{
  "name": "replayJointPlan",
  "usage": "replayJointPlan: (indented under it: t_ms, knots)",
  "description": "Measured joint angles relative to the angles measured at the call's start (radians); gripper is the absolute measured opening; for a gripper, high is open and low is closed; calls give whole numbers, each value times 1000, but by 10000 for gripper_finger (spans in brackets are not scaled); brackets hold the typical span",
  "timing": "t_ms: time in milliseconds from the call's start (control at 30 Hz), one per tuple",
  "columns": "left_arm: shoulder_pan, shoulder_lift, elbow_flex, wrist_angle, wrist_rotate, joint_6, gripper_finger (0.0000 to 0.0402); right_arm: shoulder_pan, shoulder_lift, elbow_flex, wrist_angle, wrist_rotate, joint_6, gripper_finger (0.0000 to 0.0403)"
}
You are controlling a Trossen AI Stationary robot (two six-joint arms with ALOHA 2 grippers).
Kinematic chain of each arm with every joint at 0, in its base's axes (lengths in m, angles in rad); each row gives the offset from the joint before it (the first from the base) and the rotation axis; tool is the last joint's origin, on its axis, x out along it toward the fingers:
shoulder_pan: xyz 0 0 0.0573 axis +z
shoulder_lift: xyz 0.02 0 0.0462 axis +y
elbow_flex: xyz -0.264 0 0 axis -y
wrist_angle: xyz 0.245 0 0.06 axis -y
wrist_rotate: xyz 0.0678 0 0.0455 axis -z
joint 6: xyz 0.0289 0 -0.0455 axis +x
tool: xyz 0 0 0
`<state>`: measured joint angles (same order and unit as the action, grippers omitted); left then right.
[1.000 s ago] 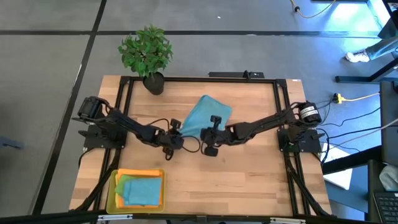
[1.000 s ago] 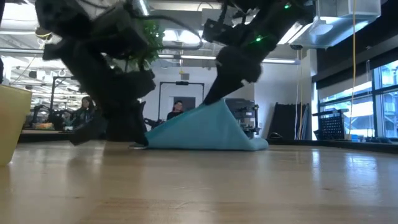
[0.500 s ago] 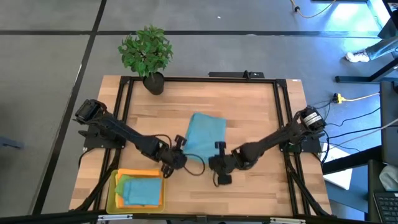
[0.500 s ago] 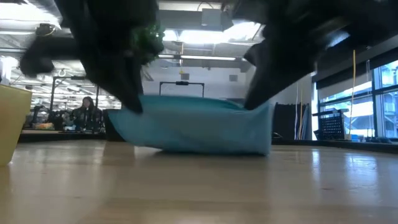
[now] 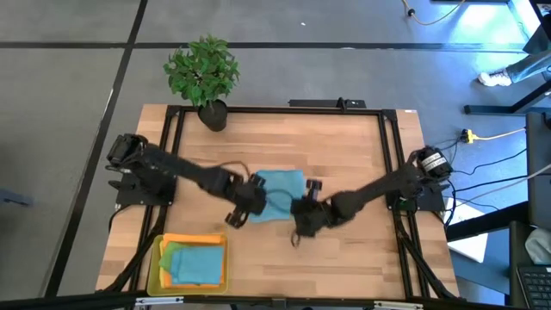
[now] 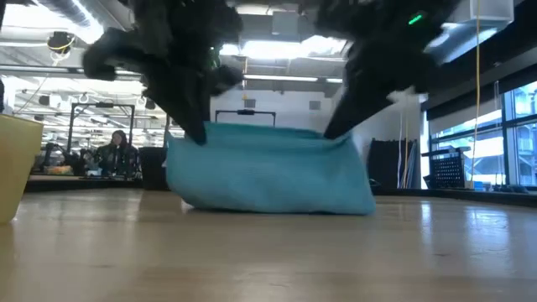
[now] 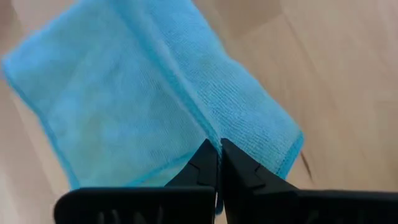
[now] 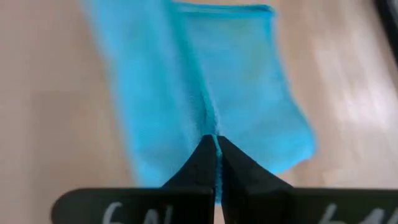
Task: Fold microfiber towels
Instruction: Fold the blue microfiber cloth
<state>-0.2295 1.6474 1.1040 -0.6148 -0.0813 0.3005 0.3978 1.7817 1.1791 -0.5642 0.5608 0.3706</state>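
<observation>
Teal-blue towel [image 5: 277,191] mid-fold — left gripper [image 5: 250,196] and right gripper [image 5: 303,209] each pinch a near corner, lifted. Next, probably: carry both corners across evenly — then release.

A leafy potted plant [image 5: 202,76] sits at the far-left corner of the wooden counter [image 5: 344,142]. A rigid yellow tray [image 5: 158,258] sits at the near-left corner. Low view: a seated person [image 6: 113,151] in the room behind, and a yellow cable [image 5: 491,135] hangs down near the windows.
</observation>
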Motion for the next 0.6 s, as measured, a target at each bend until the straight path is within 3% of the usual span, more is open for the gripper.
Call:
replayJointPlan:
  t_ms: [67, 333, 600]
  knots:
    - [68, 0, -4, -3, 60, 33, 0, -51, -1, -18, 24, 6, 8, 2]
    - [297, 0, -4, 53, 102, 203, 0, -226, 0, -111, 57, 40, -3, 2]
    - [482, 25, -6, 79, 212, 251, 0, -363, 0, -255, 356, -33, -89, 2]
